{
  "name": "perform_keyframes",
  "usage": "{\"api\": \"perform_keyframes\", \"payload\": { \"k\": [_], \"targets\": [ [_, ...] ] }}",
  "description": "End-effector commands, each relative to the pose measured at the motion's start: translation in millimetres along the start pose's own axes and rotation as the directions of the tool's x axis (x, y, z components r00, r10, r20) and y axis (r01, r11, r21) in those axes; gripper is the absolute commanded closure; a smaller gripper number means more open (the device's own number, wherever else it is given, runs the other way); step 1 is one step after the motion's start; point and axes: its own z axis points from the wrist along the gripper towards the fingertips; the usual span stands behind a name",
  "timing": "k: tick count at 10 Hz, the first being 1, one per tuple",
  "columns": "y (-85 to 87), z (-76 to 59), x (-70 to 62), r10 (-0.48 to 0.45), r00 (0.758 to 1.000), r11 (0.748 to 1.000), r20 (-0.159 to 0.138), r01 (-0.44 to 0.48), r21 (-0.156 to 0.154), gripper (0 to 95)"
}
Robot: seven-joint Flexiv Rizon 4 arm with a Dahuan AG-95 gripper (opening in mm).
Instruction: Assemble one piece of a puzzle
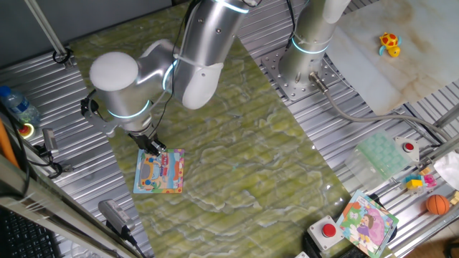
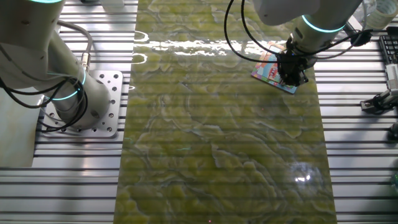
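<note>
Nearest the lens in one fixed view, at the bottom edge, sits a red push button (image 1: 328,231) on a pale box, with a square board bearing a purple-and-green cartoon picture (image 1: 367,223) just beside it on the ribbed metal table (image 1: 64,179).

The arm (image 1: 193,54) reaches from its bolted base plate (image 1: 297,75) across the table, its smooth silver-white links folded at a rounded elbow ringed with a cyan light, the wrist pointing steeply down. The gripper (image 1: 155,148) is black and narrow, with cables looping off it. It stands on the upper edge of the puzzle (image 1: 159,171), the tips at or just above the board's surface. Its fingers look close together, but whether they pinch anything cannot be told from either view, and the piece is too small to make out at the tips.

The puzzle is a flat square with a light-blue border around an orange, pink and yellow cartoon. It lies on a glossy green-yellow marbled mat (image 1: 237,143) near the mat's edge. In the other fixed view the gripper (image 2: 292,76) covers the board's (image 2: 268,70) right side.

Well apart, a yellow toy (image 1: 389,44) rests on a pale sheet, and an orange ball (image 1: 437,205) lies by the table's right edge.
</note>
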Motion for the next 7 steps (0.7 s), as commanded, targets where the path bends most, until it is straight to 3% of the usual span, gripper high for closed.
{"api": "perform_keyframes", "payload": {
  "k": [1,7],
  "targets": [
    [2.4,2.1,-3.0,0.003,1.0,1.0,-0.005,-0.003,0.003,95.0],
    [4.4,3.3,-3.5,-0.012,0.999,1.0,-0.042,0.014,0.025,95.0]
  ]
}}
